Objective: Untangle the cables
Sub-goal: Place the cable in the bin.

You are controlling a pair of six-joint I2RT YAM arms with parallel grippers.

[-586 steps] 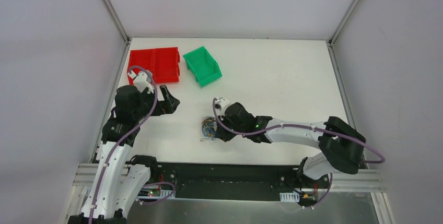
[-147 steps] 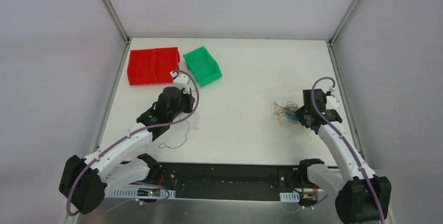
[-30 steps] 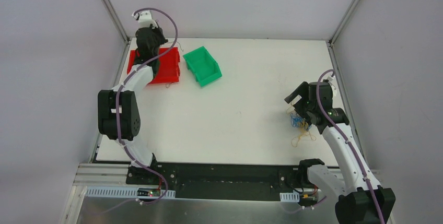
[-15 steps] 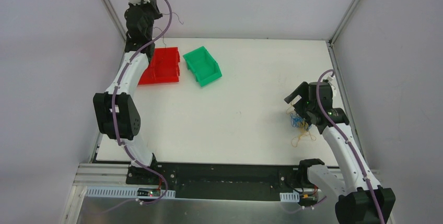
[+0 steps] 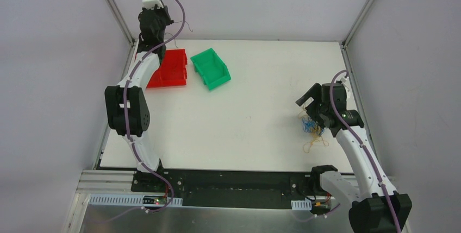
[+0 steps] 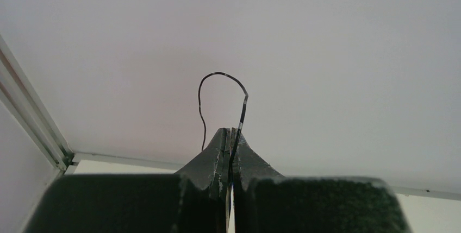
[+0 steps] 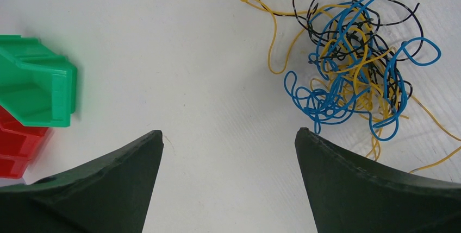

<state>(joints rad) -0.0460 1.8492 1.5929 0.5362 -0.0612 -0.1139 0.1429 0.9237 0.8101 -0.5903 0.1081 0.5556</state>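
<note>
Your table (image 5: 255, 130) is a plain white top boxed in by pale grey walls (image 5: 244, 5), with metal posts in the back corners and a black rail (image 5: 239, 181) along the near edge where the arms bolt on. A red bin (image 5: 174, 70) and a green bin (image 5: 211, 68) sit side by side at the back left.

The main clump (image 7: 353, 64) of blue, yellow-orange and dark cables lies on the table near the right edge. Your right gripper (image 7: 228, 131) sits beside it with its fingers spread wide and only bare table between them. The clump is ahead of it, off to the right finger's side.

From the top camera the right wrist covers part of that clump, so it's just a blue-yellow smudge with a yellow loop trailing toward the near edge. The right wrist view is the only one that shows separate strands, though it cuts off one yellow strand at its right edge and clips both bins on the left.

Your left gripper (image 6: 229, 131) is raised high against the back wall, above the red bin. Its fingers are pressed together, pinching one dark wire (image 6: 217, 74) that arcs up and curls back down behind the tips. From the top that wire is a hairline against the wall, and you can't make out the fingertips there. The left wrist view shows only wall, a corner post (image 6: 32, 124) and a sliver of table.
</note>
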